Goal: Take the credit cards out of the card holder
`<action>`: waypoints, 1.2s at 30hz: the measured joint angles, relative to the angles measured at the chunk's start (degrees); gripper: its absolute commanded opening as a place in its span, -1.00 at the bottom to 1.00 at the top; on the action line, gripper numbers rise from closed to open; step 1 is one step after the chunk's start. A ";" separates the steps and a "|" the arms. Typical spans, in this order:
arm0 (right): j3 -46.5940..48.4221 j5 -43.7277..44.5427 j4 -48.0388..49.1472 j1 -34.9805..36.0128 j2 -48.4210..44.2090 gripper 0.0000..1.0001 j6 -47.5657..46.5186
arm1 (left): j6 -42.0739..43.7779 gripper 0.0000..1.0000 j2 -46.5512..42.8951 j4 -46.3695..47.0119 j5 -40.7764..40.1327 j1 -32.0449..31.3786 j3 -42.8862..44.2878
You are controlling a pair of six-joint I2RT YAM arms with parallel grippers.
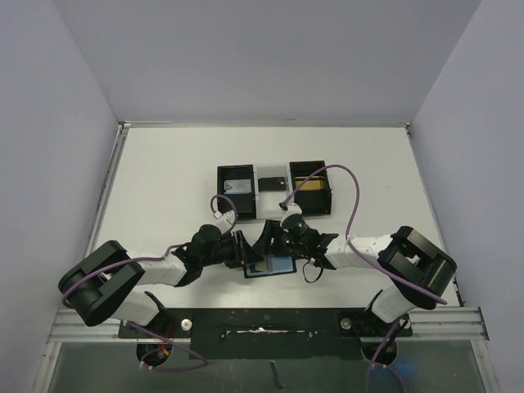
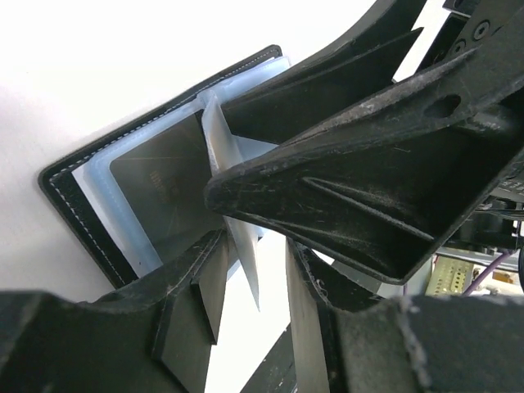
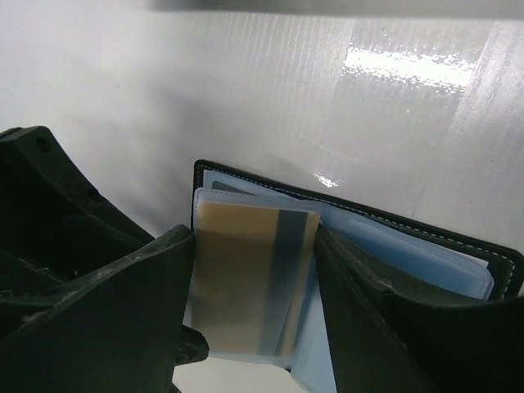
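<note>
The card holder (image 1: 270, 267) lies open on the white table between both grippers, black with a stitched edge (image 2: 74, 205) and blue-grey pockets (image 3: 426, 254). A clear sleeve with a gold-tan credit card (image 3: 237, 278) in it stands up from the holder. My right gripper (image 3: 254, 303) spans that sleeve, one finger on each side edge. Seen edge-on, the same sleeve (image 2: 241, 262) hangs between the fingers of my left gripper (image 2: 254, 319), which is open with a gap on both sides. A dark card (image 2: 160, 188) sits in a pocket below. The right gripper's fingers (image 2: 327, 196) fill the left wrist view.
Two black open-top boxes (image 1: 236, 190) (image 1: 311, 187) stand behind the holder, with a small plain black rectangle (image 1: 271, 182) between them. A pale flat thing (image 1: 237, 186) lies in the left box. Purple cables loop over both arms.
</note>
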 measured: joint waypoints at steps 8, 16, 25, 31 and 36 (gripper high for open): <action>-0.02 -1.40 -6.49 -1.60 -5.18 0.54 -1.97 | 0.74 -0.34 1.09 0.39 0.92 0.00 0.96; -0.02 -1.14 -14.36 -5.11 -14.38 0.57 -4.81 | 0.68 -0.27 2.10 2.64 1.05 -0.57 1.81; -2.05 3.04 -21.16 -8.04 -27.12 0.33 -5.16 | 0.13 -0.19 8.39 5.14 1.11 -4.46 7.43; -5.53 2.12 -21.55 -10.21 -32.17 -0.16 -4.72 | 0.11 -0.25 5.18 5.11 -4.98 -6.51 5.97; -6.36 -1.86 -21.11 -10.67 -31.23 -0.31 -4.72 | 0.31 -0.18 -7.52 -0.83 -13.73 -6.51 2.47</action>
